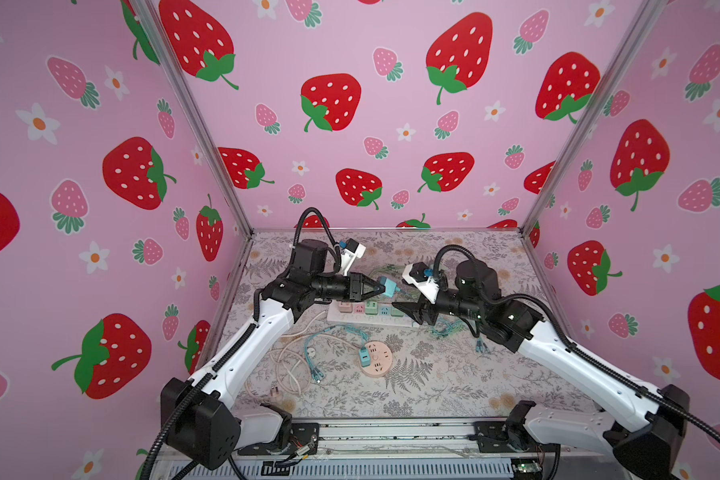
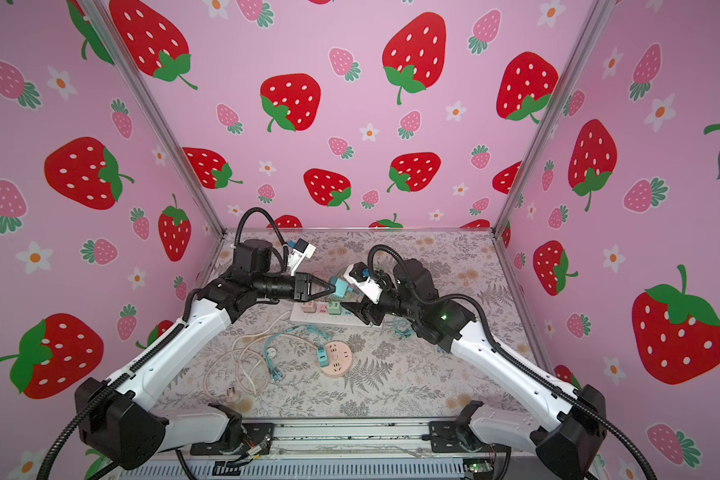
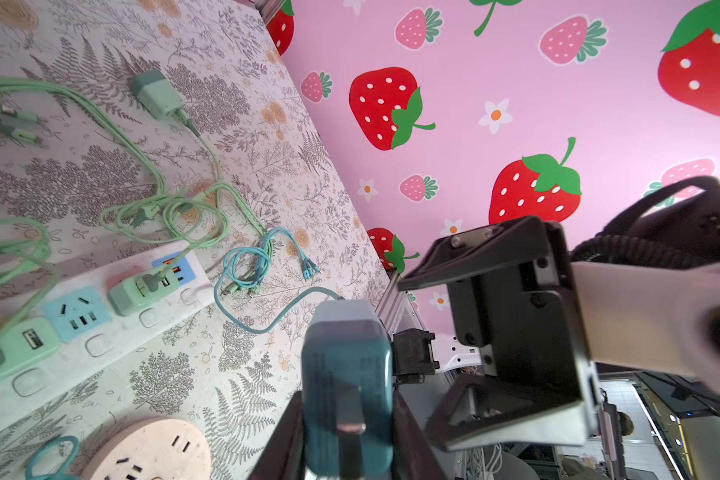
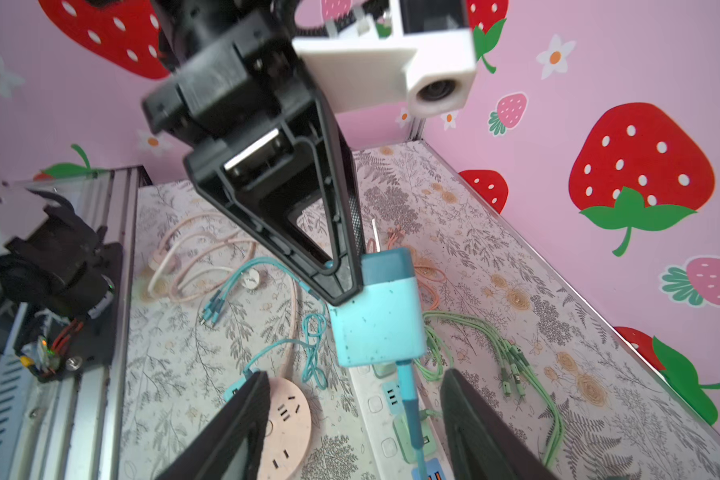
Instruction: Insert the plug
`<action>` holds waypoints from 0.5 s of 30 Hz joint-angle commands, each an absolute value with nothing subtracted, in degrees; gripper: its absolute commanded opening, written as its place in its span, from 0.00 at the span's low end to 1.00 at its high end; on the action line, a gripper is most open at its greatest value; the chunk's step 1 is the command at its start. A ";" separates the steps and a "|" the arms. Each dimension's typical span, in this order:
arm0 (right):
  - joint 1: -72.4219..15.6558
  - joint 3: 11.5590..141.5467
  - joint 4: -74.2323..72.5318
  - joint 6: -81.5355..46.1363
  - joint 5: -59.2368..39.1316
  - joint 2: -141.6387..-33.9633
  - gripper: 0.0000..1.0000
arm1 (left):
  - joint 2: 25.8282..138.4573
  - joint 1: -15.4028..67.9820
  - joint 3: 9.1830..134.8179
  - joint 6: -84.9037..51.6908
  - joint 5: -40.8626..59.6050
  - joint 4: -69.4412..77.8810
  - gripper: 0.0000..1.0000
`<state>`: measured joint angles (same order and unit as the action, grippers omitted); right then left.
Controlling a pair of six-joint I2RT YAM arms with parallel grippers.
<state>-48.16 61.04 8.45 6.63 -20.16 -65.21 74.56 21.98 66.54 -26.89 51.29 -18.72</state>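
I see left end effector [image 1: 380, 287] pinching light-blue cube-shaped plastic plug [image 1: 390, 286] above white power strip [image 1: 362, 321]; right end effector [image 4: 356, 374] spread, clear of plug, at its 5 o'clock.

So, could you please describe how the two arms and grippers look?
The left arm and right arm have white links, black joints and black ribbed cables. The left gripper and right gripper are black, with triangular open-frame fingers and a white camera block behind each.
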 commanded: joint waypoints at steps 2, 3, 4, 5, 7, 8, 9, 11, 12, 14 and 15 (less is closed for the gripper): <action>-46.55 56.62 1.51 -4.70 -26.58 -60.92 0.70 | 72.79 21.88 65.54 -25.26 50.77 -12.38 0.00; -46.06 54.71 -0.21 -7.11 -28.96 -60.16 0.70 | 72.66 21.88 64.90 -25.62 51.09 -10.56 0.00; -45.67 52.63 -2.92 -9.87 -30.88 -59.49 0.70 | 72.39 21.83 64.25 -26.01 51.34 -8.54 0.00; -45.33 50.58 -5.30 -12.03 -33.10 -58.79 0.70 | 72.10 21.86 63.54 -26.41 51.61 -6.66 0.00; -44.63 45.99 -11.62 -17.22 -36.54 -57.66 0.70 | 71.27 21.84 61.91 -27.50 52.42 -2.24 0.00; -44.23 43.51 -16.03 -20.43 -38.46 -57.15 0.70 | 70.75 21.85 60.94 -28.11 53.02 0.04 0.00; -43.86 41.05 -20.63 -23.37 -40.15 -56.73 0.70 | 70.20 21.86 59.85 -28.73 53.62 2.73 0.00; -43.51 37.33 -28.15 -28.87 -41.27 -56.38 0.70 | 69.21 21.91 58.23 -30.34 54.68 6.95 0.00; -43.33 36.06 -31.08 -30.82 -41.56 -56.21 0.70 | 68.79 21.88 57.42 -31.05 55.43 8.86 0.00; -43.16 34.16 -36.37 -34.06 -41.49 -56.02 0.70 | 68.00 22.10 56.02 -32.15 56.60 12.20 0.00; -43.01 33.20 -39.52 -35.94 -41.48 -56.13 0.70 | 67.62 22.30 55.25 -32.67 57.01 13.83 0.00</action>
